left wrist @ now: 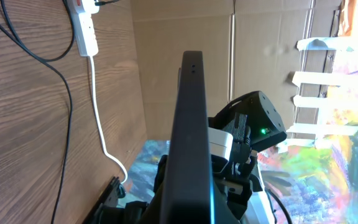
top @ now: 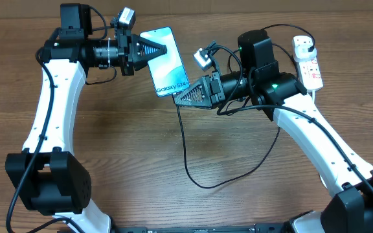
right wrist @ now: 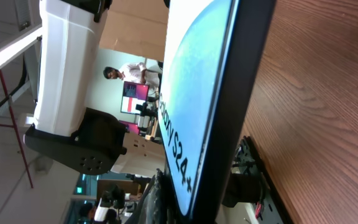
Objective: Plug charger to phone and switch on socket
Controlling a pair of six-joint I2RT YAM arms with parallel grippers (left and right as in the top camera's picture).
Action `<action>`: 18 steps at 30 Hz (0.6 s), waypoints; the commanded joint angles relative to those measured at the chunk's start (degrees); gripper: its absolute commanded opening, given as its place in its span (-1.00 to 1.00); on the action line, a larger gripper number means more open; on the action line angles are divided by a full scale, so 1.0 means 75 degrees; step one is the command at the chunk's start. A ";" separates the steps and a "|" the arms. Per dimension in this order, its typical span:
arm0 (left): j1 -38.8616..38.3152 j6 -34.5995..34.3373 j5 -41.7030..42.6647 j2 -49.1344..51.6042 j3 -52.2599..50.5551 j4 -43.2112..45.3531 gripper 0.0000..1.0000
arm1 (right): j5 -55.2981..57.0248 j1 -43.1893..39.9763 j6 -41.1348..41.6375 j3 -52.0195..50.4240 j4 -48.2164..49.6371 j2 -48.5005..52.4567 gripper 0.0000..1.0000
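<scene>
Phone (top: 170, 65) pinched by one: left end effector (top: 160, 48) on top edge, right end effector (top: 182, 98) on charger at btm end.

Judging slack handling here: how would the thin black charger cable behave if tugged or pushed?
The charger cable is probably floppy: it lies in a loose loop on the table. Being thin, it likely weighs little and would buckle rather than slide if pushed. Its far end seems to reach the socket, so a hard tug might drag that block.

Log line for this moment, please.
left gripper: shut on phone | right gripper: shut on charger at phone's bottom edge | socket: untouched
</scene>
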 commanded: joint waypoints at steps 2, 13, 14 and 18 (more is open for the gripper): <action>-0.0367 0.0181 0.0749 -0.0067 0.0029 -0.0149 -0.92 | 0.0930 -0.0076 0.0000 0.0163 0.0344 -0.0131 -0.93; -0.0367 0.0181 0.0749 -0.0067 0.0029 -0.0152 -0.92 | 0.0927 -0.0073 0.0052 0.0163 0.0481 -0.0134 -0.93; -0.0367 0.0181 0.0749 -0.0067 0.0029 -0.0152 -0.92 | 0.0927 -0.0073 0.0052 0.0163 0.0484 -0.0131 -0.93; -0.0367 0.0187 0.0749 -0.0067 0.0029 -0.0149 -0.92 | 0.0930 -0.0073 0.0052 0.0163 0.0513 -0.0131 -0.93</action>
